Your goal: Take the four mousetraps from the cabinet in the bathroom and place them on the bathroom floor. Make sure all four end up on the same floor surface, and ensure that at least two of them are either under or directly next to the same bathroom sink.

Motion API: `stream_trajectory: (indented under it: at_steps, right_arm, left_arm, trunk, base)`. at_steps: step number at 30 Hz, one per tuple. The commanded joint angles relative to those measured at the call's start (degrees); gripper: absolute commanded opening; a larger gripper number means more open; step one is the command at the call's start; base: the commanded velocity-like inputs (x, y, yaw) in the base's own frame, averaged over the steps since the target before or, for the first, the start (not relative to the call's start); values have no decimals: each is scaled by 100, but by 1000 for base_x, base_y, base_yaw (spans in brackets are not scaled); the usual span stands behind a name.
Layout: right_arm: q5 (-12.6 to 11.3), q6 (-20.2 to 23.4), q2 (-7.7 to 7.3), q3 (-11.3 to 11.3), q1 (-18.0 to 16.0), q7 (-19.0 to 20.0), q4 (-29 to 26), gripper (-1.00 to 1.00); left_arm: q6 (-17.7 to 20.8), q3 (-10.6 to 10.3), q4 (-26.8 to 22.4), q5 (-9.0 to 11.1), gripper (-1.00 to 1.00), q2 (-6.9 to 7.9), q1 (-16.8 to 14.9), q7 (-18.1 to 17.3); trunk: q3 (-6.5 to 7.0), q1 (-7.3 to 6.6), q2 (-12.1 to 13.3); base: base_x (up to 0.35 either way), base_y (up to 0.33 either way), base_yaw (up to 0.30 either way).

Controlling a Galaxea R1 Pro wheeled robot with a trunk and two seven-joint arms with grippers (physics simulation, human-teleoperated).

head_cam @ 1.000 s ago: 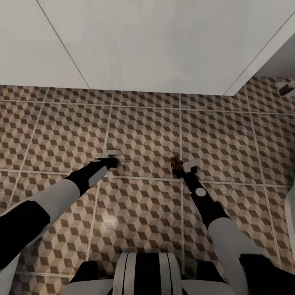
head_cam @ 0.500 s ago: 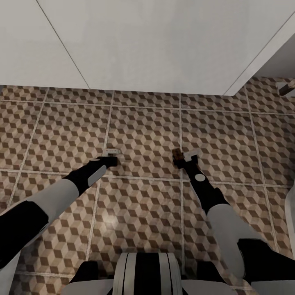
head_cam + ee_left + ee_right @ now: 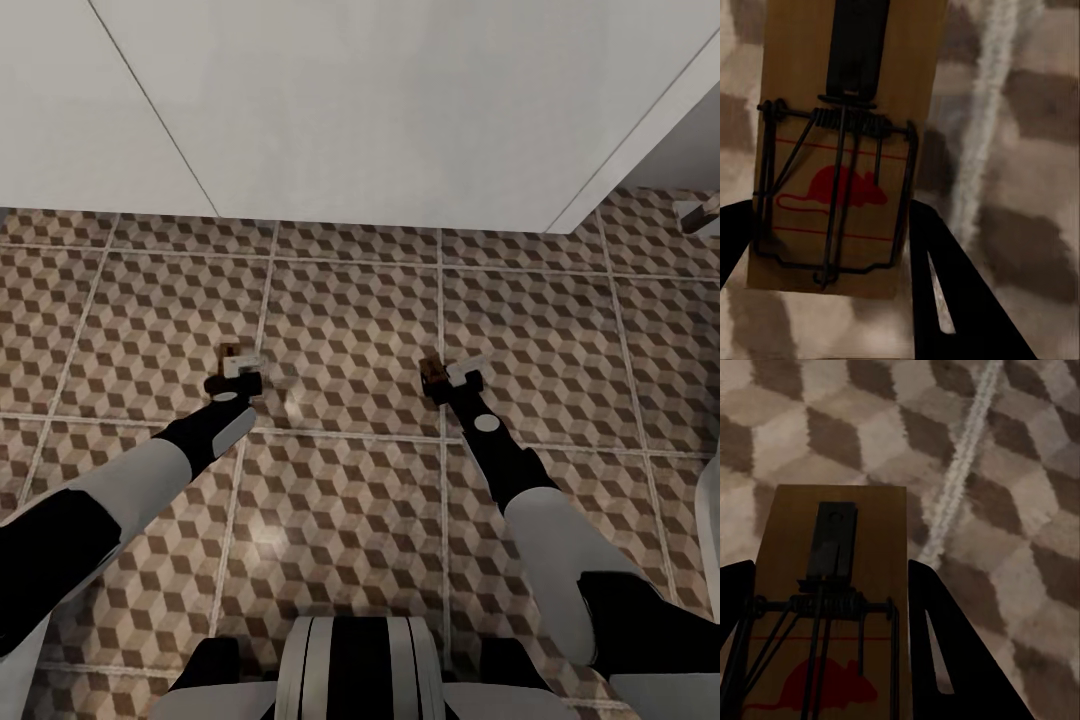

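Both grippers grasping mousetraps low over the bathroom floor [image 3: 350, 300]
We see left gripper [image 3: 236, 378] and right gripper [image 3: 452, 378] each clamping a mousetrap [image 3: 844, 150] [image 3: 832, 607]; tilted release risks flipping

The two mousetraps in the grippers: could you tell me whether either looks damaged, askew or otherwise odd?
Nothing stands out. The left gripper holds one mousetrap between its jaws, and the right gripper holds the other mousetrap; both boards look whole, wire parts in place, red mouse print visible. Both hang low over the bathroom floor.

no readable text, red mouse emblem printed on each mousetrap [image 3: 840, 161], [image 3: 825, 607]
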Motion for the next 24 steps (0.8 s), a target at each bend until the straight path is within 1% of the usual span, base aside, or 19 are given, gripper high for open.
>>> stream_trajectory:
  at_steps: [1,5,9,11,16,18,24]
  right_arm:
    - [81,-21,13,-28,-6,28,3,-100]
    - [169,-14,23,-28,-16,28,2,-100]
    - [199,-12,49,-26,-19,28,2,-100]
    - [213,-19,62,-22,-20,28,2,-100]
    - [231,-44,64,-12,-20,42,-41,-100]
    - [235,-50,63,-2,-17,42,-152,-100]
    - [247,-21,54,7,30,36,-940,-100]
  left_arm:
    - [-62,-57,110,42,-100,1,-3,76]
    - [-187,-77,322,40,-100,-1,-3,110]
    - [-455,-91,390,-5,-100,0,-3,134]
    - [-540,-93,389,-99,-100,4,-3,135]
    - [-589,-92,307,-268,-100,7,-3,132]
    - [-592,-92,202,-311,-100,7,-3,129]
    - [-560,-99,-208,-355,-100,16,8,133]
  trunk:
    - [-3,-1,-1]
    - [-3,-1,-1]
    - [-3,-1,-1]
    - [-3,-1,-1]
    - [-3,-1,-1]
    - [-3,-1,-1]
    - [-3,-1,-1]
  base:
    - [0,0,0]
    - [0,0,0]
    - [0,0,0]
    - [0,0,0]
    - [0,0,0]
    - [0,0,0]
    - [0,0,0]
